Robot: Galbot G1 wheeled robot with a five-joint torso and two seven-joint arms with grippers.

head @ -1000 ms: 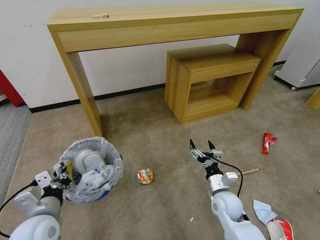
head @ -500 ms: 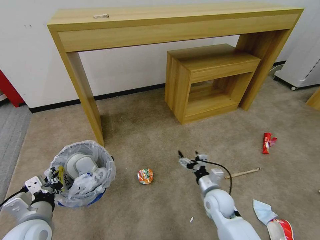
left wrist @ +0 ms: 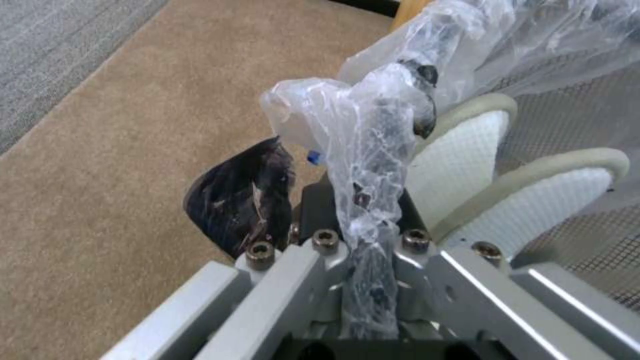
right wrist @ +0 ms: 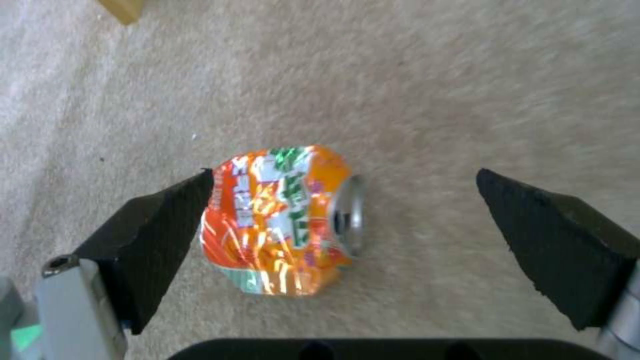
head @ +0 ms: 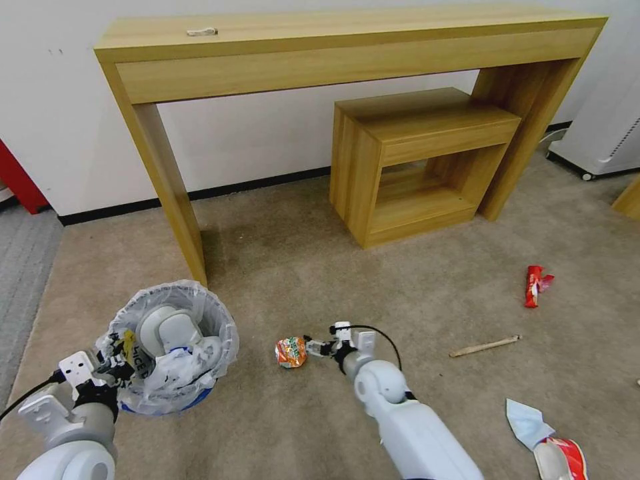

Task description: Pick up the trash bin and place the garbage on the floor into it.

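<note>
Right claw [right wrist: 343, 220] low over the beige floor [head: 320, 267], spread wide, holding nothing. Between its two black fingers [right wrist: 160, 235] in the right wrist view: a crushed orange can [right wrist: 283, 220] lying on its side on the carpet, one finger touching or nearly touching the printed side, the other well apart from the metal end. In the head view, right claw [head: 312, 348] just beside the same crushed orange can [head: 291, 352], arm stretched in from the lower middle.

Left claw [head: 113, 365] at the near rim of the trash bin [head: 167, 347], clamped on the rim and its crinkled clear liner [left wrist: 373, 150]; liner plastic bunched between the closed fingers in the left wrist view. Trash bin at the lower left of the head view, near the leg of the long wooden table [head: 333, 47]; whether resting on the carpet or lifted clear cannot be told. Inside the bin: white slippers [left wrist: 467, 150] and crumpled wrappers.

More garbage scattered on the floor to the robot's right: a red wrapper [head: 533, 285], a wooden stick [head: 485, 346], a pale blue mask [head: 527, 421] and a red and white packet [head: 563, 460] at the lower edge. A smaller wooden table [head: 420, 160] tucked under the long one.
</note>
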